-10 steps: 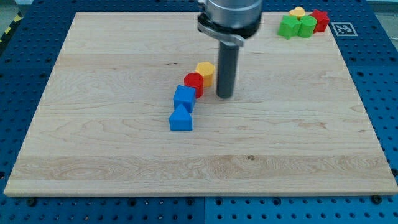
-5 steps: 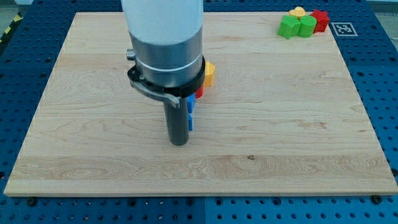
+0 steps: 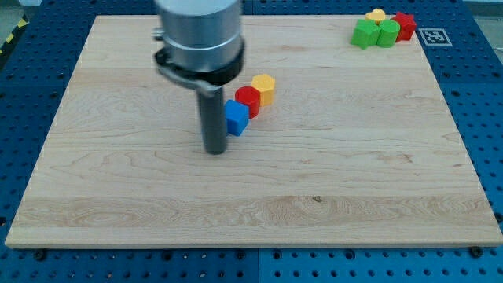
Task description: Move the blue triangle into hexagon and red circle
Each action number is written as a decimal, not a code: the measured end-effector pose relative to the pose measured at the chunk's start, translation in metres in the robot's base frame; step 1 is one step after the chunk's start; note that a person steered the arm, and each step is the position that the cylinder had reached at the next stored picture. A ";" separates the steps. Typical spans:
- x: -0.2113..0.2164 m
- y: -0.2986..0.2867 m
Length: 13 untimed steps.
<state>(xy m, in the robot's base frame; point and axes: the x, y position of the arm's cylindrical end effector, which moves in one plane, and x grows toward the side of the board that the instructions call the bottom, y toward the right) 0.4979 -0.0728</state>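
Note:
My tip (image 3: pixel 214 151) rests on the wooden board (image 3: pixel 354 157), left of centre. Just right of the rod a blue block (image 3: pixel 236 118) shows, its left side hidden by the rod, so I cannot make out its shape. It touches the red circle (image 3: pixel 247 100), which touches the yellow hexagon (image 3: pixel 264 88); the three form a diagonal line rising to the view's right. My tip is just left of and below the blue block. Only one blue block shows; a second one, if present, is hidden behind the rod.
At the board's top right corner stands a cluster of two green blocks (image 3: pixel 375 33), a yellow block (image 3: pixel 376 15) and a red block (image 3: pixel 404 25). A black-and-white marker (image 3: pixel 431 35) sits beside it off the board.
My rod moved from the right of the block line around to its lower left. The lower blue block that lay against the other is no longer visible; one blue block now sits against the red circle.

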 end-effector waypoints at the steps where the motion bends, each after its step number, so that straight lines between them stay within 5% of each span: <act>1: -0.002 -0.063; 4: -0.044 -0.036; 9: -0.004 0.001; 13: -0.027 0.061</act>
<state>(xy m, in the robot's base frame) 0.4713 -0.0116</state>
